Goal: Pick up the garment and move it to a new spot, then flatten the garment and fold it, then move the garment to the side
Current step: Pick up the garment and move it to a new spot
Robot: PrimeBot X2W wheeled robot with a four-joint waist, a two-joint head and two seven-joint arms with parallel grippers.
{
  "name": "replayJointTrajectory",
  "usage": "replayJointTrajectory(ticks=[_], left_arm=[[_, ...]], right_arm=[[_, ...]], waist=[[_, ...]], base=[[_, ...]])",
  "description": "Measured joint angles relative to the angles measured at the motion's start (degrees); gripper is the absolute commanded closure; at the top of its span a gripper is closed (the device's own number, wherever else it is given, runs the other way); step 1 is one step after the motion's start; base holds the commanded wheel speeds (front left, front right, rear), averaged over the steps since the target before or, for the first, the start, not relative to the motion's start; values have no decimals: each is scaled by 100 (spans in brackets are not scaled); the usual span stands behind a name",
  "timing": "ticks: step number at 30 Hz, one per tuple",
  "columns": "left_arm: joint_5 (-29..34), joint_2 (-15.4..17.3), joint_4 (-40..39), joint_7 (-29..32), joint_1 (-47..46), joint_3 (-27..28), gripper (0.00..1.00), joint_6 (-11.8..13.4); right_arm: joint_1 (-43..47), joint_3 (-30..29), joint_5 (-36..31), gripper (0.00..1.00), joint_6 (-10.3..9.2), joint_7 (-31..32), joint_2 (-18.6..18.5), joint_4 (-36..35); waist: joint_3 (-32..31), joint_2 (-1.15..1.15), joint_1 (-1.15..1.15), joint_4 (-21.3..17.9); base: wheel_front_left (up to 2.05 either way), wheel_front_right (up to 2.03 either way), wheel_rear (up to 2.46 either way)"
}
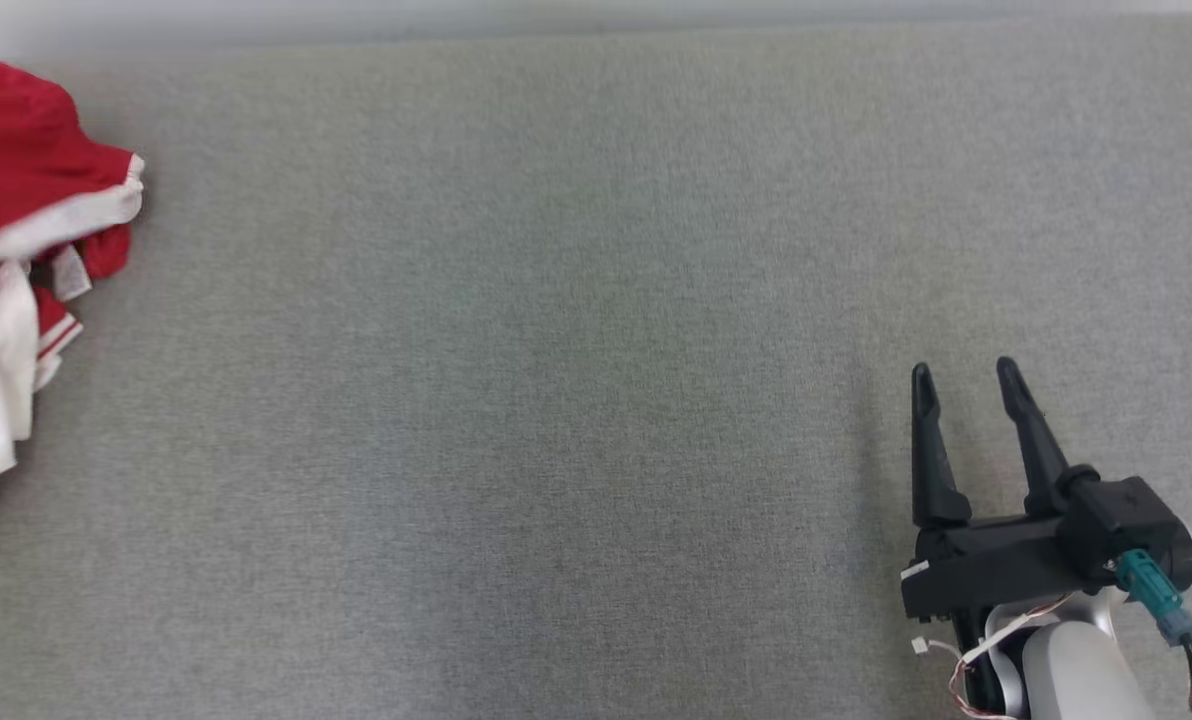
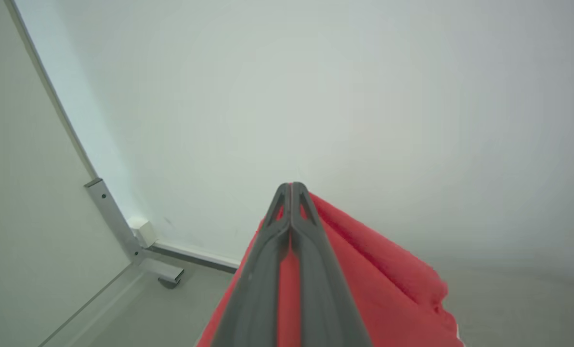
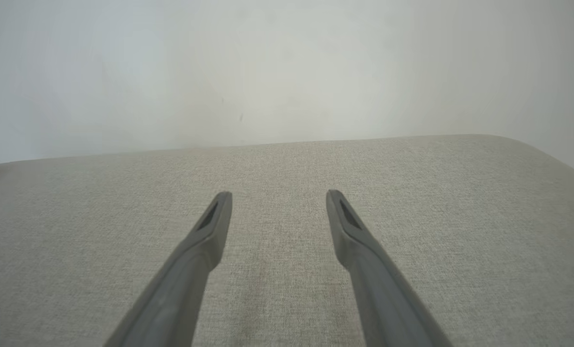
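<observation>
head view has the garment [image 1: 16, 200] bunched at the far left edge of the grey pad [image 1: 556, 350], red with white trim and partly cut off by the frame. the right gripper [image 1: 964, 368] sits at the lower right, well apart from it, fingers spread and holding nothing. left wrist view shows the left gripper [image 2: 292, 185] pinched tight, with red cloth caught between its fingers and draping off to one side. a wall and a metal post [image 2: 109, 212] lie beyond. i cannot tell how much of the cloth hangs free.

the step in hand looks like the pick-up and carry. the pinch may hold only a thin fold, so the cloth could slip out mid-carry. with one grip point, the rest would trail and drag across the pad and land more crumpled, which makes flattening harder. the loose white part could also catch on the pad's edge.
</observation>
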Motion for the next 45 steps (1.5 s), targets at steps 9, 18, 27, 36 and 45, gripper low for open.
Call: replayJointTrajectory(ticks=[9,18,27,36,45], left_arm=[[84,-275,-1391,229,-906,-470,100,-89],[-160,-756,-2740,976,-1140,-836,100,-112],[-165,-1201,-3927,1371,-792,-1346,100,-2],[-286,-1747,-4039,1340,115,-1757,100,190],[-369,-1983,-2891,970,1231,-2020,100,210]], right_arm=[[102,148,275,0,0,-154,3,335],[186,359,591,0,0,-291,2,656],[236,349,825,0,0,-335,3,856],[233,424,890,0,0,-336,-1,784],[126,489,936,0,0,-337,2,712]], waist=[[-568,0,0,35],[-847,-1,0,-441],[-937,-1,0,-1191],[-878,0,1,-1842],[-662,0,1,-2095]], base=[[0,0,0],[0,0,0],[0,0,0],[0,0,0],[0,0,0]])
